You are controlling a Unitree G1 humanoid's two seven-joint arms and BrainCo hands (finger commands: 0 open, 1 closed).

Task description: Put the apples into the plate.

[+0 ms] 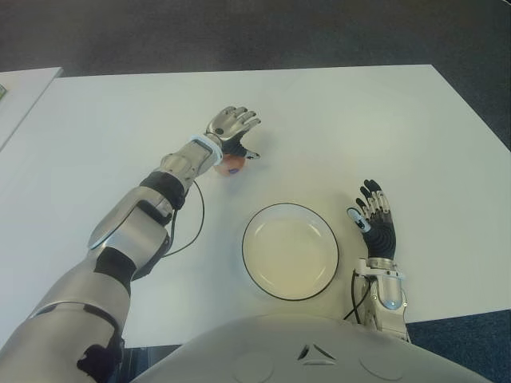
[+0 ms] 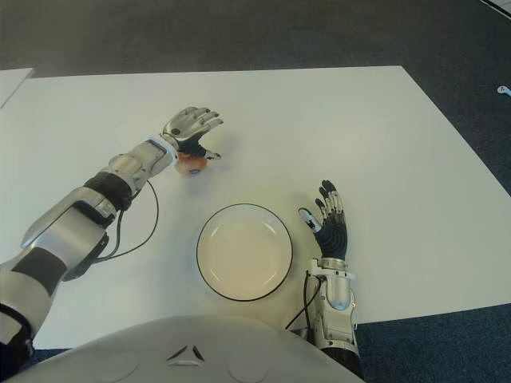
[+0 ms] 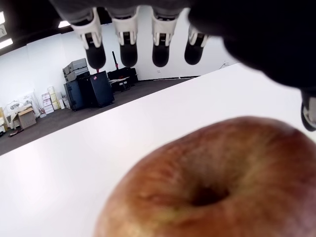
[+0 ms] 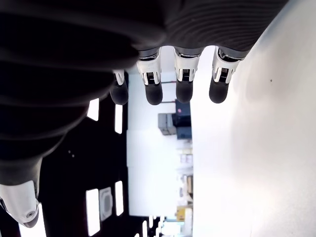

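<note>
One apple is seen on the white worktop, well apart from the one empty plate and beyond it to the left. The left hand is held just over the apple with its fingers spread; whether the palm touches the fruit cannot be told. The right hand shows just right of the plate, fingers extended and holding nothing.

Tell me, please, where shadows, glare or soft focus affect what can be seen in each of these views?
Left eye view: the left hand itself, not shadow, hides part of the apple; plate evenly lit. Left wrist view: apple close up and soft-focused, fingers dark against the bright room. Right wrist view: right hand a backlit silhouette, table washed out by glare.
</note>
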